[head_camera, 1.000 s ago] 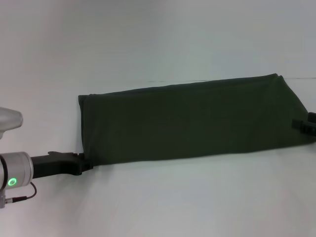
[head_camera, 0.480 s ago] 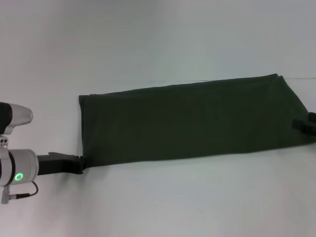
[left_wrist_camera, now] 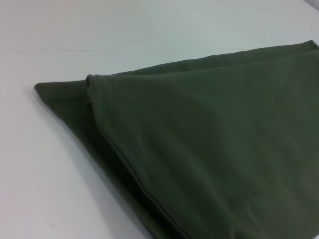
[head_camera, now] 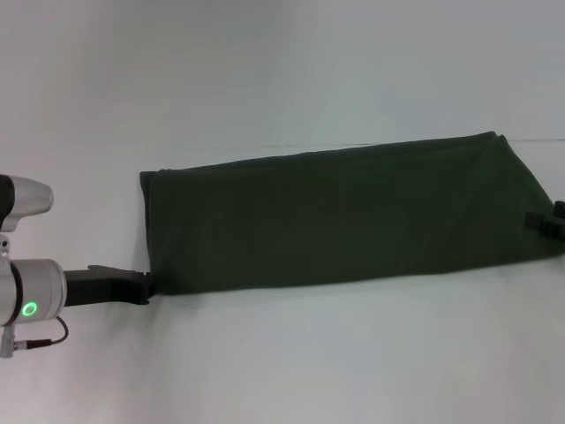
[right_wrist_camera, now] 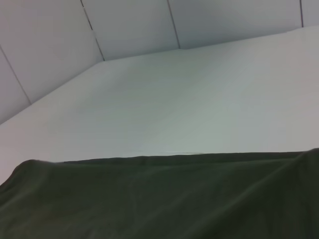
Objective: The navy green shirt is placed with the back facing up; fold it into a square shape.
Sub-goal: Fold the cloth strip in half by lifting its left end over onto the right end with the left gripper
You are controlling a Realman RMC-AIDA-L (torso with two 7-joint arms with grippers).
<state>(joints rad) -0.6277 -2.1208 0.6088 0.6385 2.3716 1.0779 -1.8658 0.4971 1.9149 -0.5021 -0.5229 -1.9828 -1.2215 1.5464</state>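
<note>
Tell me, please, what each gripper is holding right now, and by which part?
It cannot be told: the left gripper is at the near left corner of the navy green shirt, and the right gripper at its right end.

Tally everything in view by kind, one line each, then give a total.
Shirts: 1, the navy green shirt, folded into a long band on the white table.
Grippers: 2, the left gripper at the band's near left corner, the right gripper at its right end.
Tables: 1.
Total: 4.
</note>
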